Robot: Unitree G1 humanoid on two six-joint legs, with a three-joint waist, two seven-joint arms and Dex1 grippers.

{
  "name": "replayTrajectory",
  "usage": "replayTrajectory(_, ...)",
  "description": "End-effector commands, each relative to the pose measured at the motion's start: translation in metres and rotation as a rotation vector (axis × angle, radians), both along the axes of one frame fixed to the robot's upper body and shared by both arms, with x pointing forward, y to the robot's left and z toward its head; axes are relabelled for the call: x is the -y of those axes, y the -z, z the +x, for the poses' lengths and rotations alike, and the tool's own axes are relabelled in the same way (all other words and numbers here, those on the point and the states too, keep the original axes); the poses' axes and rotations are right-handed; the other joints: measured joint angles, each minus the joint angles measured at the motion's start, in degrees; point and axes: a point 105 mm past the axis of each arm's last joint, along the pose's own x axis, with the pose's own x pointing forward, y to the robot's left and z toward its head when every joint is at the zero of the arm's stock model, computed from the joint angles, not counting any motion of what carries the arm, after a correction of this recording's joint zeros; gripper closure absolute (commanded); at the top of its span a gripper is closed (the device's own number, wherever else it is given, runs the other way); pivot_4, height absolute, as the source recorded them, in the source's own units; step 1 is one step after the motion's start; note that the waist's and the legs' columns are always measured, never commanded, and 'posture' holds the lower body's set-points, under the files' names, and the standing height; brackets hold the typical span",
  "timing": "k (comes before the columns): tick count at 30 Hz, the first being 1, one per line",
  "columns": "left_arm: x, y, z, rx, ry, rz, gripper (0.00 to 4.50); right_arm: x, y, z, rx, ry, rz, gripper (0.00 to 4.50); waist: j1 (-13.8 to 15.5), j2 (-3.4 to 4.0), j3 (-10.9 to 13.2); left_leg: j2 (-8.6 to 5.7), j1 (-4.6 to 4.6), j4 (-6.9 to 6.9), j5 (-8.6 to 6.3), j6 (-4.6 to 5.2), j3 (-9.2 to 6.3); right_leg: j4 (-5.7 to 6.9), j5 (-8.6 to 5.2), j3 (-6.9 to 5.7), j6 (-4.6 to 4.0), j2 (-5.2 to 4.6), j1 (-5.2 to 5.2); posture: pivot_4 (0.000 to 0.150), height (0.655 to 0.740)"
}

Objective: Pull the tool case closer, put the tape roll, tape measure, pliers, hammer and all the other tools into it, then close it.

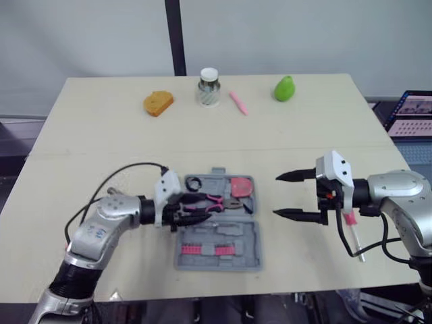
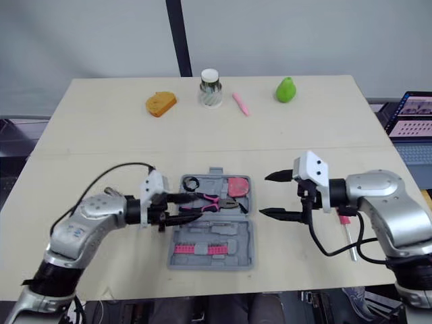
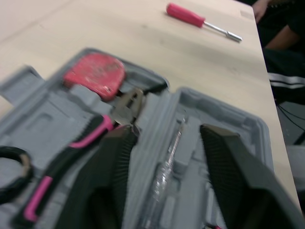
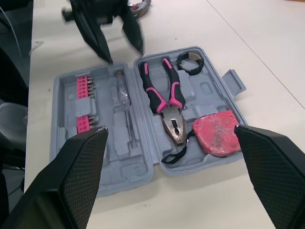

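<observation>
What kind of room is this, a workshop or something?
Probably a robot test lab, not a workshop: a plain table holds a tool case plus unrelated props like a green pear, and a laptop stands off its right edge.

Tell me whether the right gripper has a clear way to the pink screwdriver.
Probably yes: the right gripper is open, and the screwdriver lies on bare table beneath that wrist, though the arm must draw back.
</observation>
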Motion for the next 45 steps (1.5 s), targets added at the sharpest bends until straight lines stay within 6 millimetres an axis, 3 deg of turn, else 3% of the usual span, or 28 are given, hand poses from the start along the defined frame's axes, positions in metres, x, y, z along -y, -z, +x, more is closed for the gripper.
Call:
replayTrajectory(1, 0.001, 0.001, -0.003, 0.043, 0.028, 0.019, 4.12, -0.003, -0.009, -0.005, 0.027, -0.006, 0.016, 0.00, -0.01, 0.00, 0.00, 0.00, -0.01, 0.00, 0.00, 0.00, 0.00, 0.00, 0.00, -0.01, 0.00, 0.00, -0.01, 0.150, 0.7400)
replayTrajectory(2, 0.001, 0.003, -0.004, 0.042, 0.028, 0.018, 4.45, -0.003, -0.008, -0.006, 0.021, -0.004, 0.014, 0.00, -0.01, 0.00, 0.00, 0.03, -0.02, 0.00, 0.00, 0.00, -0.01, 0.00, 0.00, -0.01, 0.00, 0.00, -0.02, 0.150, 0.7400)
replayTrajectory(16, 0.003, 0.030, -0.001, 0.028, 0.012, 0.074, 4.45, 0.000, -0.005, -0.012, -0.011, 0.002, -0.001, 0.00, 0.01, 0.00, 0.00, 0.06, -0.02, 0.00, 0.01, 0.03, -0.01, 0.01, 0.02, -0.01, 0.03, -0.06, -0.02, 0.150, 0.7400)
replayTrajectory(27, 0.010, 0.016, 0.007, 0.039, 0.010, -0.005, 4.45, 0.000, -0.006, -0.011, -0.003, 0.006, -0.001, 0.00, 0.02, 0.00, 0.00, 0.07, -0.03, 0.00, 0.02, 0.04, -0.02, 0.02, 0.02, -0.01, 0.03, -0.08, -0.02, 0.150, 0.7400)
replayTrajectory(45, 0.016, 0.035, 0.011, 0.034, 0.032, 0.067, 4.45, 0.000, -0.006, -0.011, 0.003, 0.018, -0.007, 0.00, 0.04, 0.00, 0.00, 0.05, -0.02, 0.00, 0.02, 0.05, -0.02, 0.02, 0.02, -0.01, 0.03, -0.07, -0.02, 0.150, 0.7400)
